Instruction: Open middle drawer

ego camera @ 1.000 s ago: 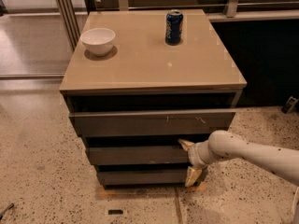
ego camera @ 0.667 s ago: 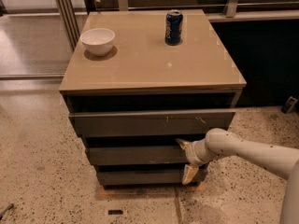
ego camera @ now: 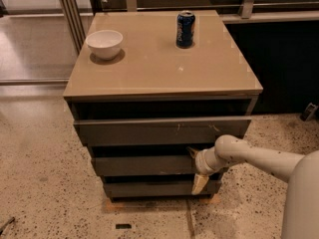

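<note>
The cabinet has three dark grey-brown handleless drawer fronts. The middle drawer [ego camera: 144, 166] sits between the widest, scratched top front [ego camera: 159, 131] and the narrowest bottom front [ego camera: 149, 188]. It stands out a little, with a dark gap above it. My gripper [ego camera: 196, 168] is at the middle drawer's right end, reaching in from the right on a white arm. It is open. One finger is at the front's top edge and a pale finger [ego camera: 199, 184] hangs below its bottom edge.
A white bowl [ego camera: 104, 43] and a blue soda can [ego camera: 185, 29] stand on the tan cabinet top [ego camera: 164, 68]. Speckled floor lies around the cabinet. A dark wall panel is at the right, and metal rails are at the back left.
My gripper and arm have shifted slightly left, closer against the middle drawer's right end. The drawers have not visibly moved.
</note>
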Robot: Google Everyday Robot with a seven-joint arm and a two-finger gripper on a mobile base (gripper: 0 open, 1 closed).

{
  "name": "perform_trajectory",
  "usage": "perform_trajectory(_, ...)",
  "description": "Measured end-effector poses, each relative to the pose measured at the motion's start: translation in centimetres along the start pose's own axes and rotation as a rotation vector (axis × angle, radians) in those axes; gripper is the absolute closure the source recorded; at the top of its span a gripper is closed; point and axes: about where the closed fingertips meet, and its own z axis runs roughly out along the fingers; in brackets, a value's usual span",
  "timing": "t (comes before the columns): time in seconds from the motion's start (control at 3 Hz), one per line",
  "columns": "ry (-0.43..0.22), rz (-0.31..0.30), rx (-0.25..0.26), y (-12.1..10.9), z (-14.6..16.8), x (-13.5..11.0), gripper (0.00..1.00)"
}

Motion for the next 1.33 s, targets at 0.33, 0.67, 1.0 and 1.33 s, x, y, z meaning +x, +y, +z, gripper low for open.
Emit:
perform_trajectory(0.33,0.002,0.005,-0.024,0.5,-0.1,-0.2,0.0)
perform_trajectory(0.67,0.013,0.038,-0.075,1.7,-1.0,-0.2,0.0)
perform_trajectory(1.0,0.028,0.095,-0.139,3.4,-2.2,0.2,0.0)
perform_trajectory(1.33,0.032,0.148,-0.2,5.2,-3.5,0.5,0.0)
